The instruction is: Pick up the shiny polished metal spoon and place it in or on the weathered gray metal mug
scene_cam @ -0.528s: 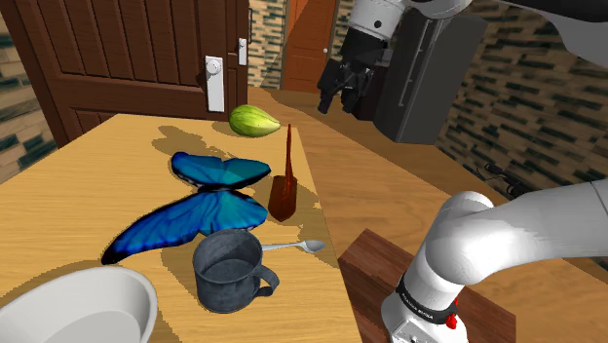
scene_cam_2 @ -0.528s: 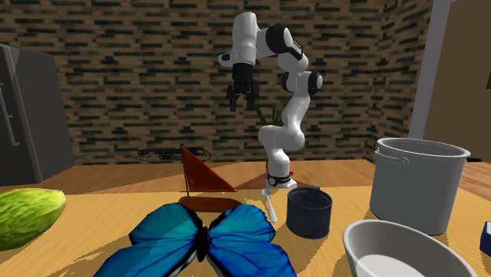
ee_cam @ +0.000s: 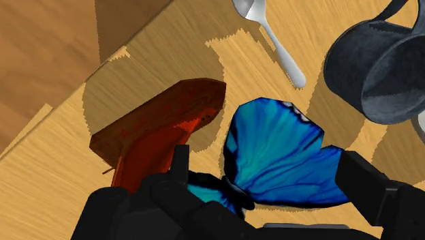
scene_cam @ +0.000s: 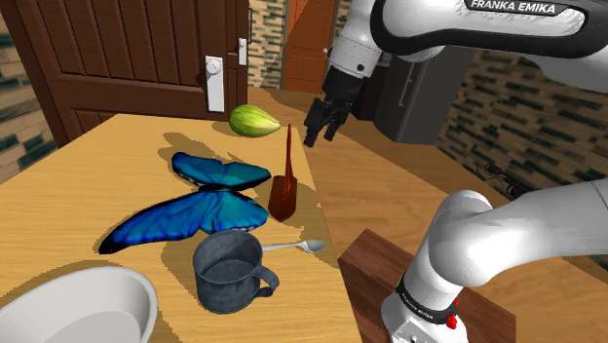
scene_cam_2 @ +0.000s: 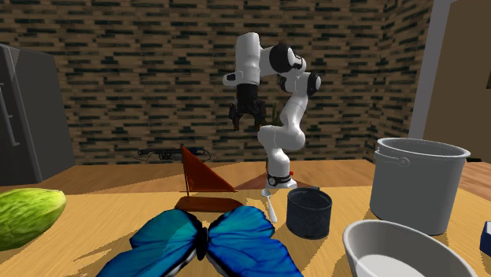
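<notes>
Shoulder view: the spoon (scene_cam: 293, 246) lies flat near the table (scene_cam: 97, 166) edge, at about 2 o'clock from the grey mug (scene_cam: 232, 271), its handle pointing toward the mug's rim. The gripper (scene_cam: 320, 122) hangs well above, near 12 o'clock from the spoon, past the red sail-shaped piece (scene_cam: 283, 190).

Second exterior view: the spoon (scene_cam_2: 270, 208) sits just beside the mug (scene_cam_2: 308, 212), at its 9 o'clock, with the gripper (scene_cam_2: 246, 118) high overhead.

Wrist view: the fingers (ee_cam: 371, 187) stand spread with nothing between them but the blue butterfly (ee_cam: 282, 153) far below. The spoon (ee_cam: 276, 44) and mug (ee_cam: 378, 68) lie beyond it, close together but apart.

The spoon looks thin, stiff, light and probably slick (polished metal tends to slide), so I would pinch across the handle's middle, clear of the mug.

Against half a second ago, the gripper has dropped lower and swung in over the table; spoon and mug have not shifted.
</notes>
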Controlling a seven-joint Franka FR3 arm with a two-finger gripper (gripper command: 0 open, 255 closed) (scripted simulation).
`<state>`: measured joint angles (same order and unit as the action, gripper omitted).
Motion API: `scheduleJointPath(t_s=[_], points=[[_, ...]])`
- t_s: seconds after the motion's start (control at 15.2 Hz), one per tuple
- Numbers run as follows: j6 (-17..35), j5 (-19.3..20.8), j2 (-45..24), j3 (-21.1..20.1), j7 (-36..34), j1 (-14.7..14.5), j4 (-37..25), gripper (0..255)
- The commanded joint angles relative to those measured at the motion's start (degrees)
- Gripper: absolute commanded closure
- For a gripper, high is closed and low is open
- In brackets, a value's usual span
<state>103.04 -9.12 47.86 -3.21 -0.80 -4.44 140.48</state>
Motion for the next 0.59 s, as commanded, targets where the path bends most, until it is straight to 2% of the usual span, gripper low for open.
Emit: scheduleJointPath(t_s=[0.0,0.53], points=[[3.7,-0.7,0.6,-0.2,2.6,-1.6,4.2,0],[18.9,-4.3,-2.3,-1.2,12.6,-8.6,16.5,0]])
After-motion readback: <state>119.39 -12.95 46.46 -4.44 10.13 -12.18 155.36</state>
